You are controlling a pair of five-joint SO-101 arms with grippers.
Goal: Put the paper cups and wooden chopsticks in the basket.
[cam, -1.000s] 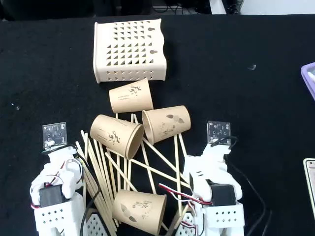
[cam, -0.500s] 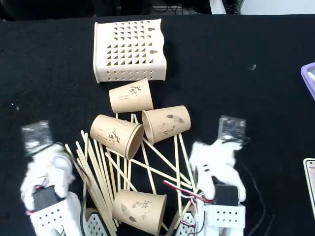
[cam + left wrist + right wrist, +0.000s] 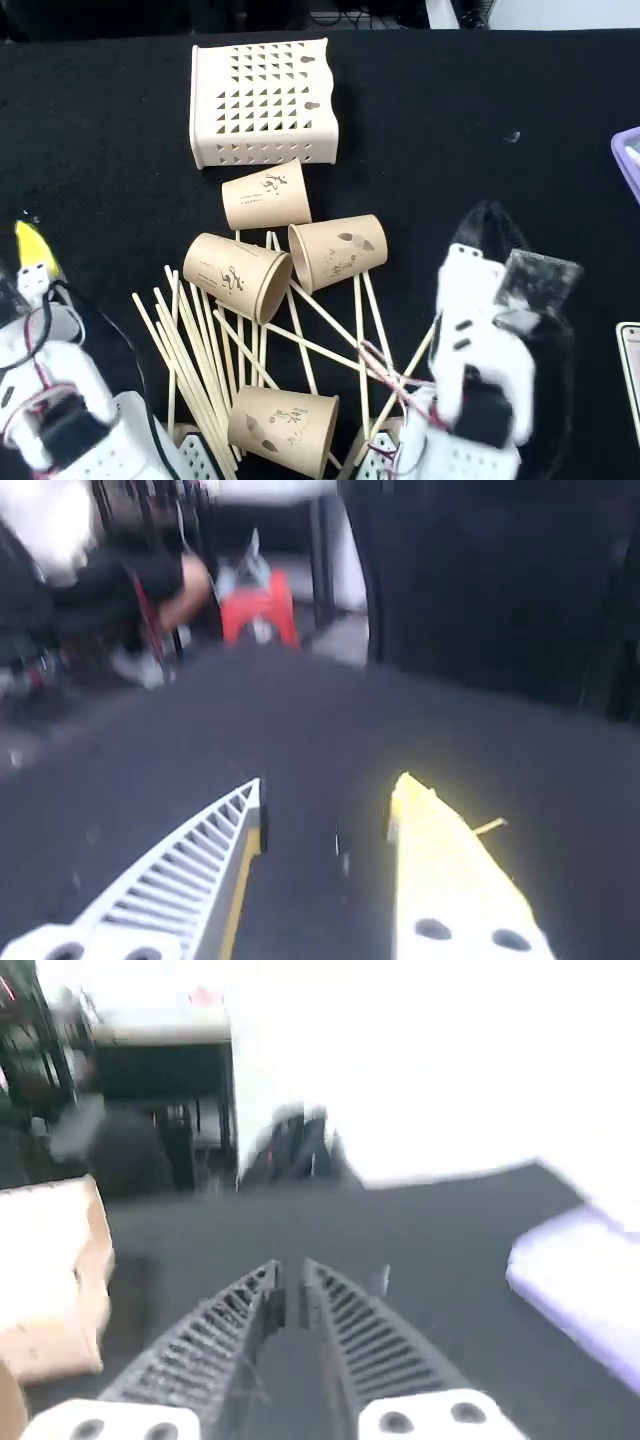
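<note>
The pale plastic basket (image 3: 263,103) lies on the black table at the back, and its edge shows in the right wrist view (image 3: 50,1270). Three paper cups lie on their sides in front of it (image 3: 265,196) (image 3: 337,251) (image 3: 236,275); another cup (image 3: 283,430) lies near the front edge. Wooden chopsticks (image 3: 210,350) are scattered under and between them. My left gripper (image 3: 325,785) hangs open over bare table left of the pile, its yellow finger (image 3: 30,248) raised. My right gripper (image 3: 291,1268) is shut and empty, held up right of the cups (image 3: 487,222).
A purple container (image 3: 628,160) sits at the table's right edge, also seen in the right wrist view (image 3: 580,1280). A flat white object (image 3: 630,380) lies at the right front. Bare black cloth spreads left and right of the pile.
Both arms have lifted from their folded rest. The left one swung out to the left, the right one rose and turned to the right. Cups and basket have not moved.
</note>
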